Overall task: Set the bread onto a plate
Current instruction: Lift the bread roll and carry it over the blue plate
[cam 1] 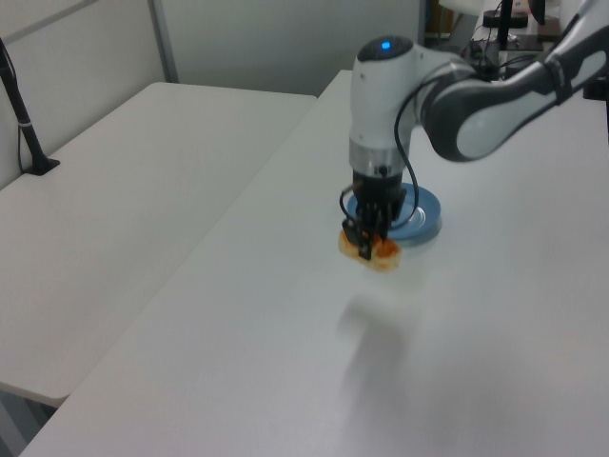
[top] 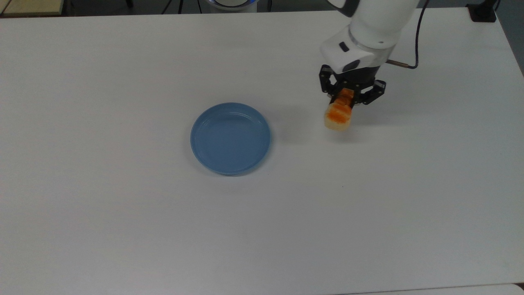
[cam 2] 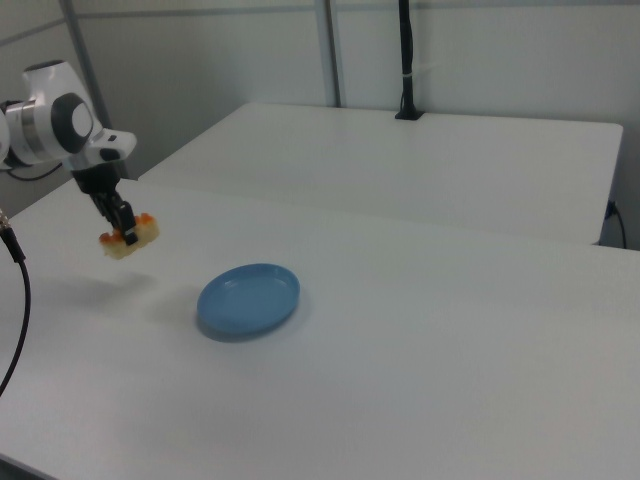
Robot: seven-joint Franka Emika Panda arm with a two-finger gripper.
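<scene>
- We see the claw [top: 348,96] clamped on the bread [top: 339,115], its black fingers pressing the loaf's two long sides.
- In the right view the bread [cam 2: 130,236] hangs clear of the worktop [cam 2: 420,400], with its shadow on the white surface below it.
- In the top view the loaf's orange-brown top faces up and its pale near end sticks out past the fingers, toward the bottom of the picture.
- The plate [top: 230,138] lies flat on the worktop [top: 123,225], and nothing is in it.
- In the top view the bread is to the right of the plate and a little higher in the picture, near it but not over its rim.
- In the left view the claw [cam 1: 366,245] and the bread [cam 1: 378,253] stand in front of the plate [cam 1: 423,214] and cover part of its near edge.
- In the right view the plate [cam 2: 248,299] sits to the right of the claw [cam 2: 124,232] and lower in the picture.
- A dark cable [top: 413,49] runs off the white wrist above the claw.
</scene>
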